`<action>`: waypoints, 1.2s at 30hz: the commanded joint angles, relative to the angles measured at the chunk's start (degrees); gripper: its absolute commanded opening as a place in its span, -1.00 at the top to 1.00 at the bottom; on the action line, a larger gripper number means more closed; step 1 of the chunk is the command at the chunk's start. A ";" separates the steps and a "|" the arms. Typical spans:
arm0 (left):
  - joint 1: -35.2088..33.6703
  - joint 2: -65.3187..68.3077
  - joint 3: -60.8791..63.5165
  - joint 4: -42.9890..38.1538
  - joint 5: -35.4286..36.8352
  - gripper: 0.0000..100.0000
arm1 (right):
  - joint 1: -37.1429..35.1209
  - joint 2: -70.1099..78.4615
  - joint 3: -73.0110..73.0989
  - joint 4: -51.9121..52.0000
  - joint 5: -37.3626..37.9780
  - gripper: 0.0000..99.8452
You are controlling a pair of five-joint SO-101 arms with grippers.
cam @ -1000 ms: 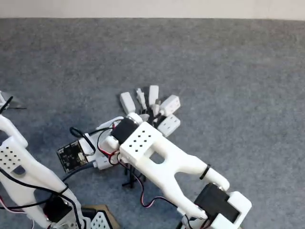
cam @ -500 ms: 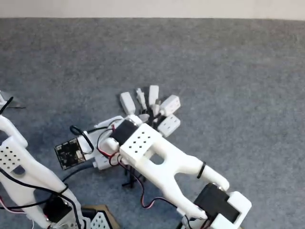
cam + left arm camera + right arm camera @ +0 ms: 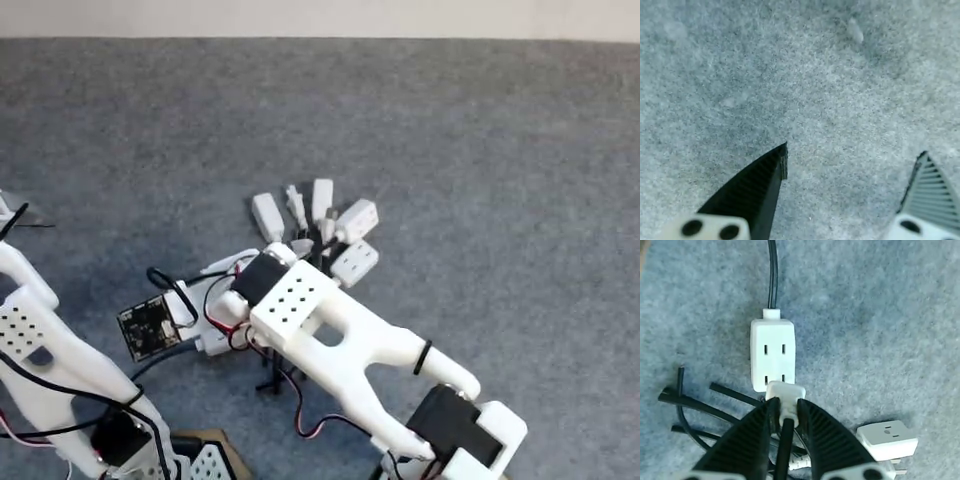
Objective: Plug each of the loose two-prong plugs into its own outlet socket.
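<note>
My right gripper (image 3: 786,405) is shut on a white two-prong plug (image 3: 785,391) with a black cord. The plug's front sits against the near end of a white outlet block (image 3: 772,355), just beside its closer pair of slots. I cannot tell whether the prongs are in. The block's second pair of slots is bare, and a black cable leaves its far end. In the high view the right arm (image 3: 330,340) reaches in from the lower right and covers this spot. My left gripper (image 3: 855,150) is open over bare grey carpet.
Several white plugs and adapters (image 3: 320,225) lie fanned out just beyond the right wrist. One white adapter (image 3: 887,440) lies close beside the gripper, and loose black cords (image 3: 695,405) lie on the other side. The left arm (image 3: 50,370) stands at the lower left edge.
The right arm's wrist has shifted very slightly to the left. The left arm has not moved.
</note>
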State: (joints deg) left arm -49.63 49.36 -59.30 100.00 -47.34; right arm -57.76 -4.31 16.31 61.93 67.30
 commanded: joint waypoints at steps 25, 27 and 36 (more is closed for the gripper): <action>-0.40 -0.40 -2.15 0.44 -2.11 0.24 | -1.71 -0.57 -0.31 3.56 -0.26 0.99; -0.40 -0.40 -2.15 0.44 -2.11 0.24 | -1.36 -0.57 -0.31 2.07 -0.35 0.99; -0.13 -0.40 -2.15 0.44 -2.11 0.24 | -1.01 -0.66 -0.75 1.36 -0.35 0.99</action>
State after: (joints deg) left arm -49.63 49.36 -59.30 100.00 -47.34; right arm -59.52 -4.31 16.31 65.19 66.42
